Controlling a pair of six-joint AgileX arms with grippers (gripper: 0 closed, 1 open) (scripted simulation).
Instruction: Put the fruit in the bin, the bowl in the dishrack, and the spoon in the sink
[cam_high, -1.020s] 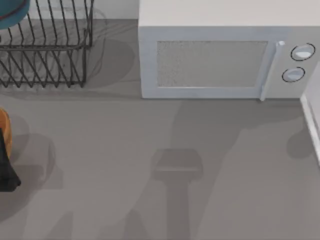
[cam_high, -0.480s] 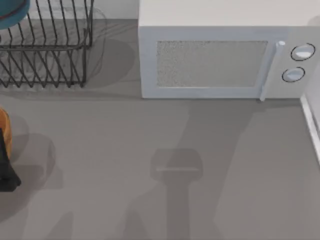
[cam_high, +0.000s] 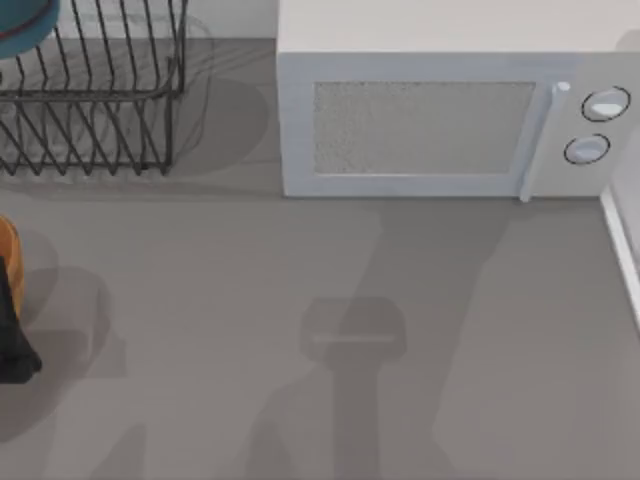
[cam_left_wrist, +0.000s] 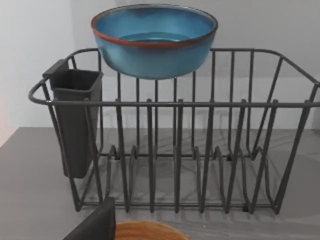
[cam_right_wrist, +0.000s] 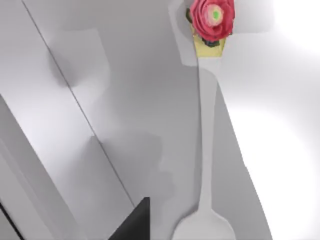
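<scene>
The grey desk (cam_high: 200, 300) carried a white microwave (cam_high: 440, 110) along its far edge, toward the right. At the far left corner stood the black wire dishrack (cam_high: 90, 100), and the blue-teal bowl (cam_left_wrist: 154, 40) sat upright on its top bars at the back, next to a dark cutlery holder (cam_left_wrist: 75, 120) fixed to one end. The orange-brown bin (cam_high: 6, 250) showed at the desk's left edge, and the left arm (cam_high: 12, 330) was just beside it; whether its claw was released or clenched could not be told. In the right wrist view a pale spoon (cam_right_wrist: 205, 150), topped with a pink flower ornament (cam_right_wrist: 212, 17), lay on a white sink surface (cam_right_wrist: 125, 75). A dark tip of the right claw (cam_right_wrist: 135, 225) showed beside the spoon, its state unclear.
</scene>
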